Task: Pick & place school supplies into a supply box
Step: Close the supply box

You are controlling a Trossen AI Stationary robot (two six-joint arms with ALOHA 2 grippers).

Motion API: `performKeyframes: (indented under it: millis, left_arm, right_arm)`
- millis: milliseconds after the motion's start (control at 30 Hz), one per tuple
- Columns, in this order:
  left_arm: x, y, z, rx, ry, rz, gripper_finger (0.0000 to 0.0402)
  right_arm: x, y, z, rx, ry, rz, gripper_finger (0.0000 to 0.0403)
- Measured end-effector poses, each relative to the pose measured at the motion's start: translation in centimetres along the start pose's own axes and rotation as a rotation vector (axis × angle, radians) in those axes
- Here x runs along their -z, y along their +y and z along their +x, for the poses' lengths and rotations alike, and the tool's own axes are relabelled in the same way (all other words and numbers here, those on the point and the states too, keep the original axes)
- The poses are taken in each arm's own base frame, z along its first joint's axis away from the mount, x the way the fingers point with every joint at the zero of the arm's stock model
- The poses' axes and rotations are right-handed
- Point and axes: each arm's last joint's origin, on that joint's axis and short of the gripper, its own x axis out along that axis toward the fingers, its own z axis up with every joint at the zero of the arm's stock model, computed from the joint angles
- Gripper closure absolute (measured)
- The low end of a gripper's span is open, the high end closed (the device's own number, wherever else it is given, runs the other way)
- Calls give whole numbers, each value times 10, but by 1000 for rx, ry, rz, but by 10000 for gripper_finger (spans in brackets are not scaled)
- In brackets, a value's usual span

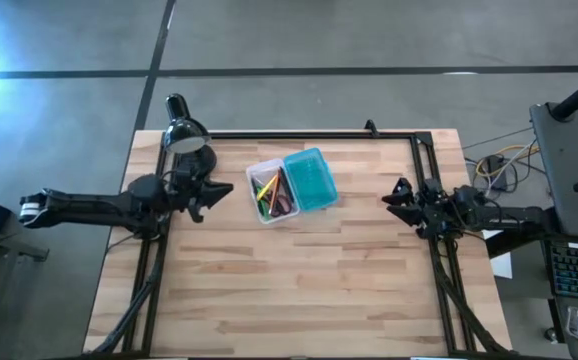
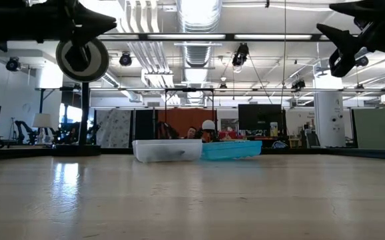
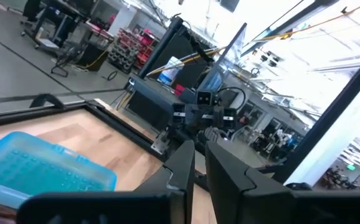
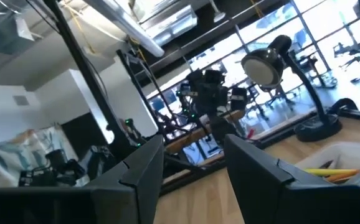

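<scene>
Wooden table (image 1: 299, 290) fills the middle of the high view, dark frame rails along its far edge and both sides. Both arms are raised off the surface (the low view shows them hanging above the tabletop, nothing under them).

Left arm reaches in from the left side; left gripper (image 1: 212, 194) sits near the table's left edge, just left of the box and apart from it. Its fingers (image 3: 186, 165) are nearly closed, a thin gap between them, nothing held. Right arm comes in from the right; right gripper (image 1: 397, 196) is near the right edge, well apart from the box. Its fingers (image 4: 146, 163) stand apart, released, empty.

Black desk lamp (image 1: 181, 132) stands at the far left corner, just behind the left gripper.

Supply box (image 1: 291, 186) lies open near the table's centre, slightly toward the far edge, between the two grippers. Clear tray half (image 2: 167, 150) on the left, teal lid half (image 1: 310, 179) joined on the right.

School supplies (image 1: 269, 192) lie inside the clear tray: yellow, orange, green and dark sticks bunched together, something reddish among them (too small to tell what).
</scene>
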Motion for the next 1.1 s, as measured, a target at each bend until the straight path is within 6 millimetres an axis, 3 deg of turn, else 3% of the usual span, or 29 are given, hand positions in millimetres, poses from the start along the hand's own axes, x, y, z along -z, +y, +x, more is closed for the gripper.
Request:
performKeyframes:
  millis: [500, 1100]
  left_arm:
    - [30, 24, -40, 75, -100, 7, 378]
    - [52, 41, -53, -79, 145, 235, 378]
  right_arm:
    - [5, -3, 1, 40, 45, 13, 248]
    - [9, -3, -1, 43, 89, 23, 251]
